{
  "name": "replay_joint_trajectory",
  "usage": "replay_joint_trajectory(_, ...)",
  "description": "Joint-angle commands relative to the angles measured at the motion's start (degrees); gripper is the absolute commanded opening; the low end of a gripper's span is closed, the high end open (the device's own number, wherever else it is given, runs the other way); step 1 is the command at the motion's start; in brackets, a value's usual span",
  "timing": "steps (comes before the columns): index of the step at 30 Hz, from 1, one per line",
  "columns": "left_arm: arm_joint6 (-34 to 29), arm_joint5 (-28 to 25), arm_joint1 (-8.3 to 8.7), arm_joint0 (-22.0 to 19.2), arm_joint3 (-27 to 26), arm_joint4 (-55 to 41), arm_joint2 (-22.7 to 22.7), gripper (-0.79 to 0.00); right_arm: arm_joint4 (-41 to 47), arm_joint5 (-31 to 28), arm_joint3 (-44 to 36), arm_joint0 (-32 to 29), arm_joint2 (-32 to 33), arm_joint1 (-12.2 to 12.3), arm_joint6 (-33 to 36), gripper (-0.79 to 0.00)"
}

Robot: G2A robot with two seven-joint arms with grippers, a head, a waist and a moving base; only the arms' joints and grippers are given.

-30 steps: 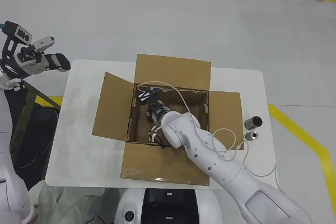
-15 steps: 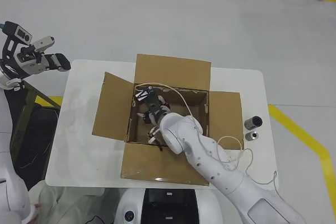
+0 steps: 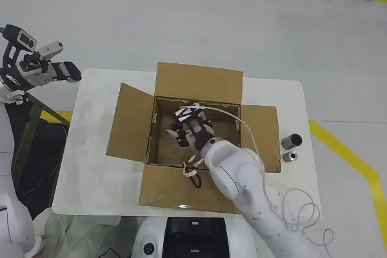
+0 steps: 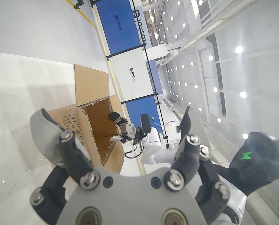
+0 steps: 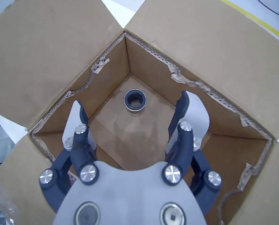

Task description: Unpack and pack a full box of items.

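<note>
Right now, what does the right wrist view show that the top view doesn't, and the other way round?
Right wrist view: a dark ring-shaped part standing on the floor of the cardboard box, near one corner, framed by the open fingers of the right gripper.
Top view: a dark cylinder and a silver cylinder on the table beside a box flap, and the left gripper held out past the table's corner.
Both: the box with all four flaps open, and the right gripper over its opening.
</note>
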Motion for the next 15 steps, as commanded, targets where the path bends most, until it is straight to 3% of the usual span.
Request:
replay_joint_trajectory(1, 0.00, 0.00, 0.00, 0.00, 0.00, 0.00, 0.00, 0.000, -0.49, -0.61, -2.66, -2.67, 2.19, 0.54, -1.19, -0.074)
replay_joint_trajectory(15, 0.00, 0.00, 0.00, 0.00, 0.00, 0.00, 0.00, 0.000, -0.45, -1.66, -12.51, -16.22, 14.83, 2.96, -9.23, -0.043)
